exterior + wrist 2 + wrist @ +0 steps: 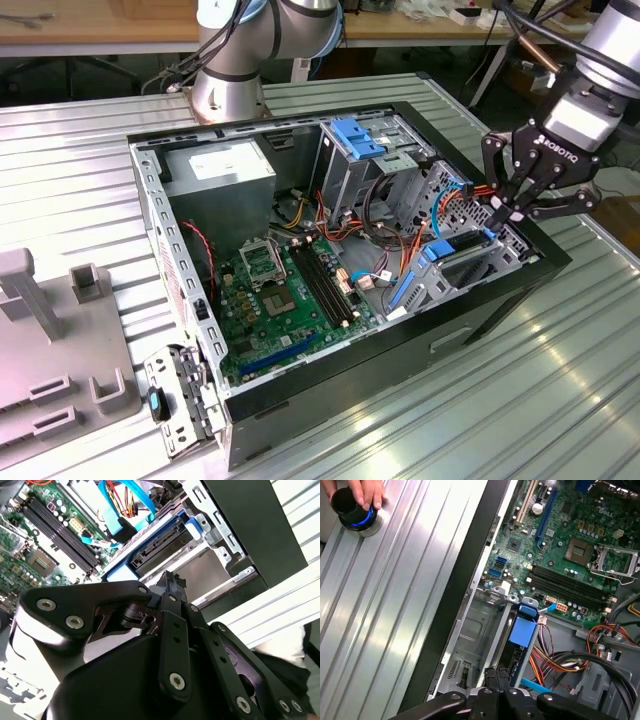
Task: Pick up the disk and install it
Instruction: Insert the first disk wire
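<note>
The disk (462, 256) lies in the drive bay at the corner of the case (330, 392) towards the exterior view's right, and looks seated or nearly so. The tool (503, 213) hangs at the disk's outer end, fingertips pressed together and holding nothing. I cannot tell whether it touches the disk.

Tight spot nr black gripper (503, 213): orange & blue cable bundle (452, 195) crowds one side, black metal case wall (520, 288) the other; open room above ribbed steel tabletop (560, 400) outside case.
</note>
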`<state>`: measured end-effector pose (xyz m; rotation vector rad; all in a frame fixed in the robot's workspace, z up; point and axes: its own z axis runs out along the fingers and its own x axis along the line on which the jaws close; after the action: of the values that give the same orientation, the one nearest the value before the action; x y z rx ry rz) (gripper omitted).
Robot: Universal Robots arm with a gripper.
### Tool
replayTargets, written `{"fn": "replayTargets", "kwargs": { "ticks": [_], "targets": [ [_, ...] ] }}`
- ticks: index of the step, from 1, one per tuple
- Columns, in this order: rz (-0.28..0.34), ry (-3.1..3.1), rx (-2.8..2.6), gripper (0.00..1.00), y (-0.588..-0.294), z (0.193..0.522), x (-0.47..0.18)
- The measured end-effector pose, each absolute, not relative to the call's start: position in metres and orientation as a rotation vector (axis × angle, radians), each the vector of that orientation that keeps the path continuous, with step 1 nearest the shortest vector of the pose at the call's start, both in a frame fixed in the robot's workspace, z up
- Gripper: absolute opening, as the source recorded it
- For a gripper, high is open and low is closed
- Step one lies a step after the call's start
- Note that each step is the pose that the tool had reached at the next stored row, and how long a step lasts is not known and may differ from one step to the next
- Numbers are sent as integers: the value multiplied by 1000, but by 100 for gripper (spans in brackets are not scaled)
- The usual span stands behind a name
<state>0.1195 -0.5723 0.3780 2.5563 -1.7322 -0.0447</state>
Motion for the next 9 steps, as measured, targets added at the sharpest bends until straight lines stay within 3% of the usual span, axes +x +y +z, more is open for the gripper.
{"fn": "replayTargets", "kwargs": {
  "ticks": [9],
  "targets": [
    [-40,-1584,2649,11,-573,378,119]
  ]
}}
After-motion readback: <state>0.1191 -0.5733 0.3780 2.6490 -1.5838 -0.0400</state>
